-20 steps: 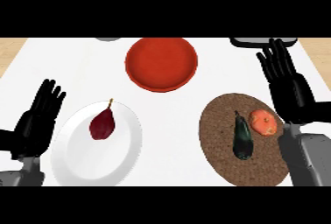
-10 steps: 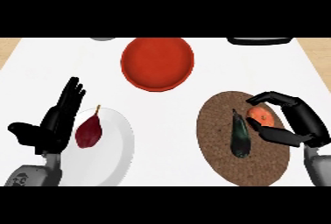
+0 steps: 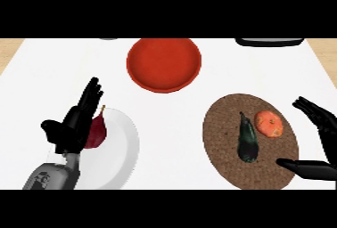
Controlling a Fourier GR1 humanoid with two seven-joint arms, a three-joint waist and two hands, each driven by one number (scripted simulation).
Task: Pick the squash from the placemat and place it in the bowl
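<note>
An orange, round squash [image 3: 270, 124] lies on the right part of the brown round placemat [image 3: 227, 160]. A dark green long vegetable [image 3: 247, 140] lies just left of it. The red bowl [image 3: 163, 64] stands at the back centre with nothing in it. My right hand [image 3: 318, 119] is open at the view's right edge, beside the mat. Its fingers are right of the squash, its thumb [image 3: 306, 169] is over the mat's lower right rim, and it holds nothing. My left hand [image 3: 74, 127] is open, fingers up, over the left rim of the white plate.
A white plate [image 3: 125, 153] at the left holds a dark red vegetable [image 3: 99, 132], partly behind my left hand. Dark objects [image 3: 269, 41] sit at the counter's back edge. Wood shows at the far corners, beyond the white counter.
My right hand, curled over the squash half a second ago, has drawn back to the right and opened. The squash lies where it was. My left hand has shifted slightly over the plate.
</note>
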